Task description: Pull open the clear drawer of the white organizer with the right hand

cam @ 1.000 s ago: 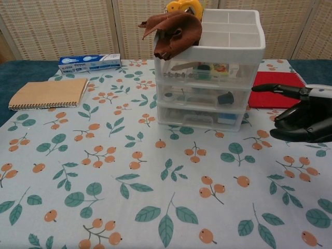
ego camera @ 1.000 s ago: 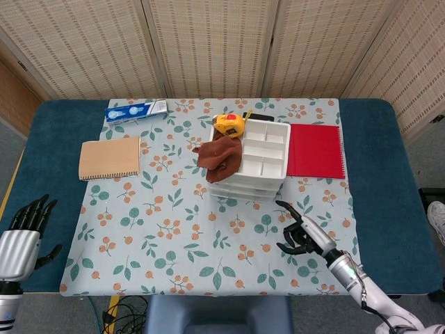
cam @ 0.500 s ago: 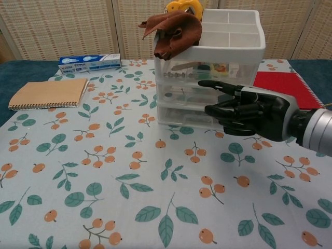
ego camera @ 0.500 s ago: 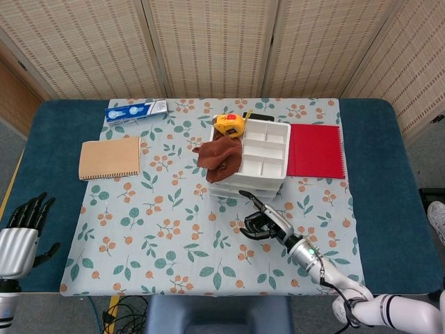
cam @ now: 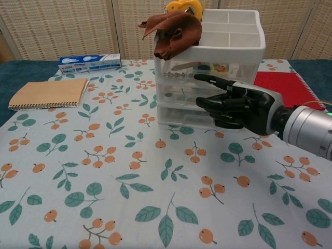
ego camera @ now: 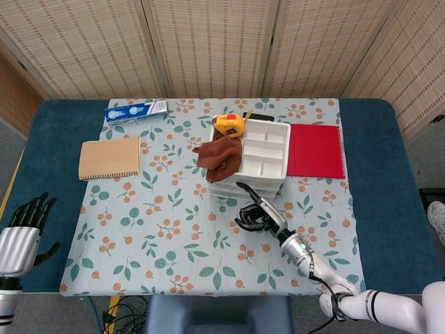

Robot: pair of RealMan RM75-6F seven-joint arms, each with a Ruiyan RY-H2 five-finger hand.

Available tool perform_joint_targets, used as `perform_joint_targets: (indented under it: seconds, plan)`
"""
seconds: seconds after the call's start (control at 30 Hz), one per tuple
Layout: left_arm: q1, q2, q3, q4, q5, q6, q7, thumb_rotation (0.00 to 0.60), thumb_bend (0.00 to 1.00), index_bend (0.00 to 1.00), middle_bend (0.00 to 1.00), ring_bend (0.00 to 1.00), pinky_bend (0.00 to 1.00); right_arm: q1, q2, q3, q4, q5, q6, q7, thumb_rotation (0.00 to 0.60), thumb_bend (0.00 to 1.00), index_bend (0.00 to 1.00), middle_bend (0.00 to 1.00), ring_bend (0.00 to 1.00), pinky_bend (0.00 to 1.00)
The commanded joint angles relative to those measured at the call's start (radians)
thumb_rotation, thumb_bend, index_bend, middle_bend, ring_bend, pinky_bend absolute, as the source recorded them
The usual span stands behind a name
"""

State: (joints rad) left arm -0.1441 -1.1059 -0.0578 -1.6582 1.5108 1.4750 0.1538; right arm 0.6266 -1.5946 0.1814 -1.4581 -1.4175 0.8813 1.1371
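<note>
Head view. White organizer: stands mid-table on the floral tablecloth, compartmented top tray facing up. Brown cloth draped over its left top edge; yellow tape measure at its back left corner. Red notebook just beside it on the right. Tan spiral notebook and blue toothpaste box lie well apart to the left. Right hand: at the organizer's front face, one finger extended toward it, the others curled in; contact cannot be told. Left hand: over the table's left end, fingers spread, holding nothing.

Chest view. Clear drawers: stacked in the organizer, all flush with the frame, small items inside. Right hand level with the drawer fronts, nothing visibly gripped.
</note>
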Motion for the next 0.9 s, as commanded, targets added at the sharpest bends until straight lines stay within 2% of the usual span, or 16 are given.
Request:
perform_joint_targets:
  seconds: [0.03, 0.3, 0.53, 0.9]
  plan:
    - [0.0, 0.0, 0.0, 0.002, 0.0, 0.0, 0.0, 0.6, 0.2, 0.07, 0.04, 0.07, 0.12, 0.002, -0.003, 0.002, 0.004, 0.005, -0.002, -0.003, 0.6, 0.37, 0.0, 0.8, 0.92, 1.0]
    - [0.0, 0.001, 0.001, 0.002, -0.004, -0.003, 0.001, 0.6, 0.2, 0.07, 0.04, 0.07, 0.12, 0.02, -0.025, 0.012, 0.037, 0.021, -0.022, -0.014, 0.6, 0.38, 0.0, 0.8, 0.92, 1.0]
    - [0.003, 0.01, 0.002, -0.011, -0.01, -0.003, 0.006, 0.6, 0.2, 0.07, 0.04, 0.07, 0.12, 0.039, -0.037, 0.017, 0.06, 0.01, -0.032, -0.013, 0.6, 0.43, 0.01, 0.8, 0.92, 1.0]
    - [0.006, 0.019, 0.003, -0.025, -0.009, 0.0, 0.014, 0.6, 0.2, 0.07, 0.04, 0.07, 0.12, 0.05, -0.041, 0.015, 0.08, 0.0, -0.03, 0.004, 0.6, 0.54, 0.2, 0.8, 0.93, 1.0]
